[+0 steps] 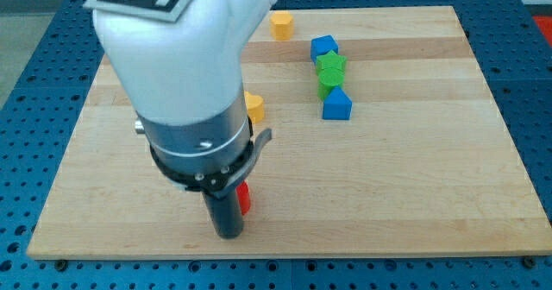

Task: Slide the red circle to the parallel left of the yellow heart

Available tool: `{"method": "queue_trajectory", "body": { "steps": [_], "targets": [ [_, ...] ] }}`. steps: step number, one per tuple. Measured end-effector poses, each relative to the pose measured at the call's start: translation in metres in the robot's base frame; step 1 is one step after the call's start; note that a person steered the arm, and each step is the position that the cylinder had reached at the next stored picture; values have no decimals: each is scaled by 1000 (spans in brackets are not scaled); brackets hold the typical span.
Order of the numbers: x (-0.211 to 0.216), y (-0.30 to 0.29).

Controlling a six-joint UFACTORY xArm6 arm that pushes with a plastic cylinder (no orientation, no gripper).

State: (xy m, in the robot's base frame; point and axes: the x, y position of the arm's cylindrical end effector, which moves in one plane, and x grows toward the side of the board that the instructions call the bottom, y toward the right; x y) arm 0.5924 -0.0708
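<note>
My tip (229, 235) sits at the red circle's (244, 198) near edge, seemingly touching, positioned for pushing. The tool is a plain rod, so no open or closed state applies. The yellow heart (254, 106) lies toward the view's top.

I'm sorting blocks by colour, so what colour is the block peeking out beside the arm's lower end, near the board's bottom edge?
Red. The red block shows in the camera view, mostly hidden behind the arm.

We see a wooden board (414, 186) carrying two yellow blocks (280, 24) (254, 106), two blue blocks (324, 47) (336, 105), green blocks (330, 70), one red block (244, 198).
</note>
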Motion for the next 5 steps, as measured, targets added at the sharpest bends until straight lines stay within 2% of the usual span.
{"method": "queue_trajectory", "body": {
  "steps": [2, 5],
  "targets": [
    [-35, 0],
    [-61, 39]
  ]
}}
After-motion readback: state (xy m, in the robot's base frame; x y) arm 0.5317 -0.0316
